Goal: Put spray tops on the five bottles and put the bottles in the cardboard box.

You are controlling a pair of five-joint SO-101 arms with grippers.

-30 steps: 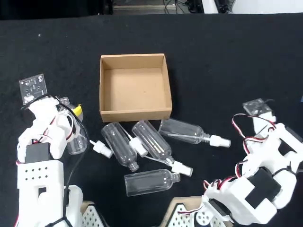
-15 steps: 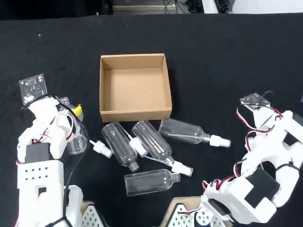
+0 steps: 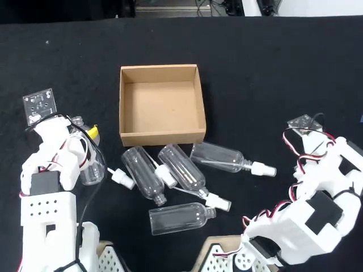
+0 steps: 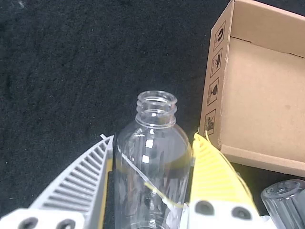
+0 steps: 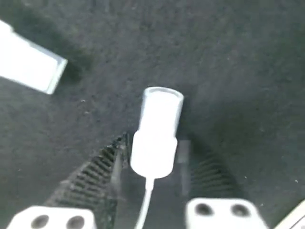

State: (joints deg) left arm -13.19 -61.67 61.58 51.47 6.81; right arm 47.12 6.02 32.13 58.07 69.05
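Black fabric surface, cables beyond far edge. Open brown cardboard box centre; four clear plastic bottles lie beside its near wall. Left hand clamps uncapped fifth bottle; right hand is closing around white spray top.

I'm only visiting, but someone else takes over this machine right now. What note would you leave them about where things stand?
Left pincer: shut on an open-necked bottle, beside the cardboard box.
Right pincer: closing around a loose spray top.
Four more bottles lie on the arms' side of the box. The one nearest the right arm seems to have its top on.
Done: at most that one top; no bottle is in the box.
Left: fit the remaining tops, then box all five.
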